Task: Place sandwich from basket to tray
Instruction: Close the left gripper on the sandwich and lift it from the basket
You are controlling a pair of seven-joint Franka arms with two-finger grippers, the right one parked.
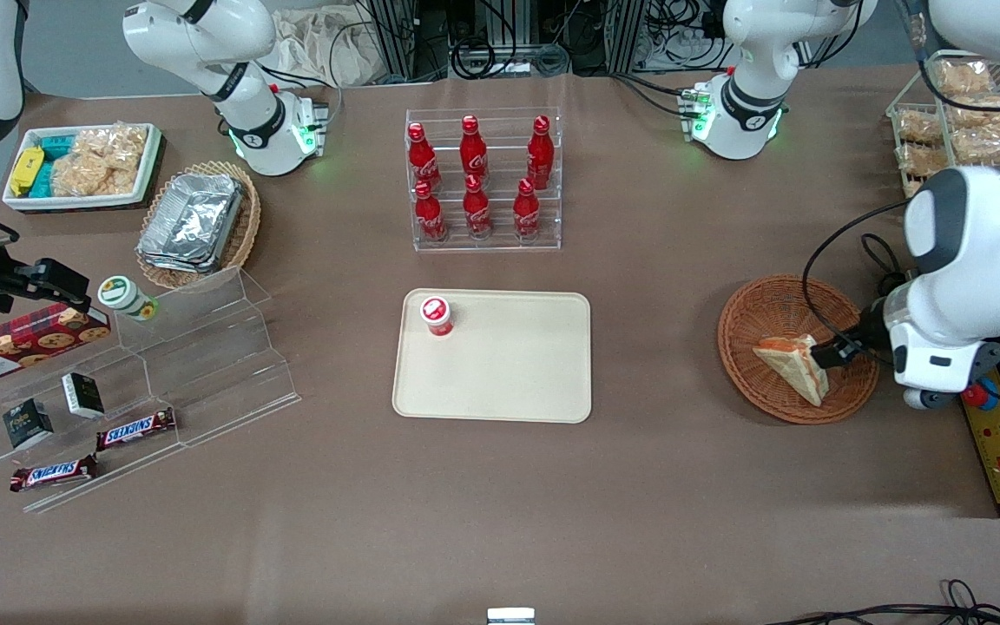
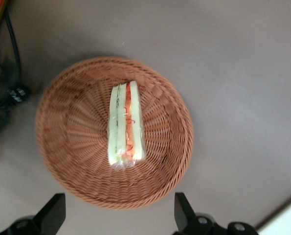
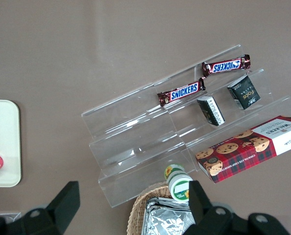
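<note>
- The sandwich (image 1: 793, 366) sits in the round reddish-brown basket (image 1: 747, 317), leaning up on edge with its filling stripes showing, toward the basket's rim nearer the front camera.
- The gripper (image 2: 120, 218) hangs above the basket, fingers (image 2: 52, 213) spread wide with nothing between them; in the wrist view the wedge lies just clear of the fingertip line.
- Handling call: this looks light and soft. Pale bread under clear wrap will squash if pinched hard, and the film is likely slick.
- Best hold, I'd say, is across the two flat bread faces near the thick middle of the wedge, not the thin pointed end. The jaws look wide enough to straddle it.
- The fingers appear set across the wedge's narrow thickness, so a straight descent seems reasonable; I can't tell how high the tips are above it.
- Watch the woven wall: the basket is shallow, but a fingertip could catch the rim or nudge the basket along the table.
- Destination: the beige tray (image 1: 543, 408) lies mid-table, well apart from the basket, with bare brown table between them.
- One occupant: a red-capped cup (image 1: 437, 315) stands in the tray's corner farthest from both basket and front camera. The rest of the tray is open.
- The bottle rack (image 1: 484, 180) stands farther from the front camera than the tray, off the direct line.
</note>
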